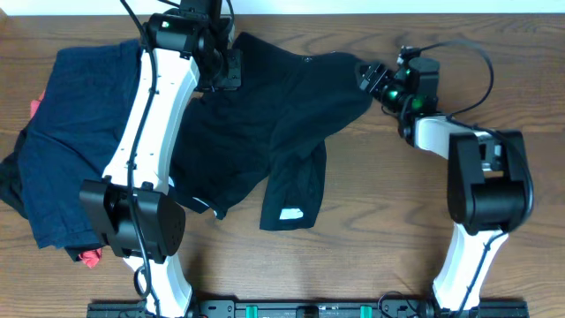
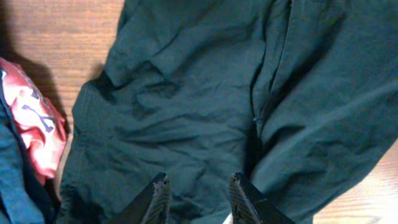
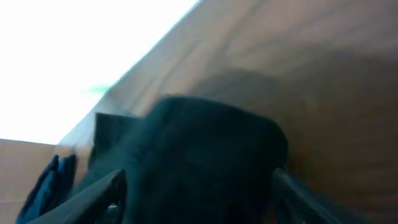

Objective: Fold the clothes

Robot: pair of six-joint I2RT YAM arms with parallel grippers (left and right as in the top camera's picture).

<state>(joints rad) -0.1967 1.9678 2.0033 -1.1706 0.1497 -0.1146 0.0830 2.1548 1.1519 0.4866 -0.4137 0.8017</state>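
Sprawling left to right, the black shorts [image 1: 291, 115] point one leg toward the robot; both arms' jaws stand parted.

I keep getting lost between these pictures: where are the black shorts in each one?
Overhead: black shorts spread across the middle.
Left wrist: the shorts fill most of the frame.
Right wrist: the shorts, a dark mass at bottom centre.
Shared landmark: the wooden table beneath.
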